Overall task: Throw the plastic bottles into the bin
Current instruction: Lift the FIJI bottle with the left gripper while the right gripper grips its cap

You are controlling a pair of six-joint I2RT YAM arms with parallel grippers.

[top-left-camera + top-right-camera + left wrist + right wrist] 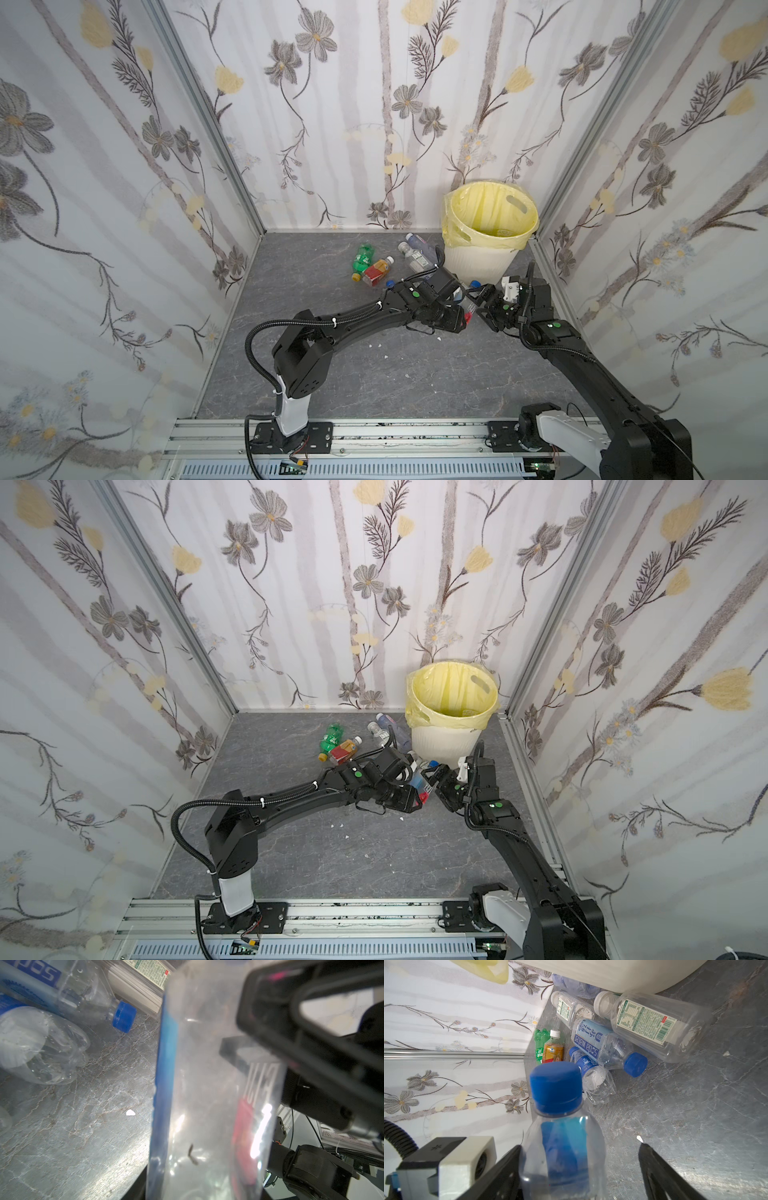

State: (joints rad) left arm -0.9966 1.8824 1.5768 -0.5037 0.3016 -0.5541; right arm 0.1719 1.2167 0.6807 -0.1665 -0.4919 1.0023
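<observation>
Left arm (353,321) stretched low across the middle, left claw (462,312) clamped tight on a blue-capped bottle (562,1147), right arm (582,357) bent inward facing it, right claw (478,297) parted astride that bottle

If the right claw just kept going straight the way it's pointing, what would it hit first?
Probably the clear plastic bottle with a blue cap and blue label: it sits between the open jaws of the right gripper, held by the left gripper. Nothing else looks nearer.

Bare floor (395,374) nearside; bottles (415,254) perhaps tight against bin (478,262).
</observation>
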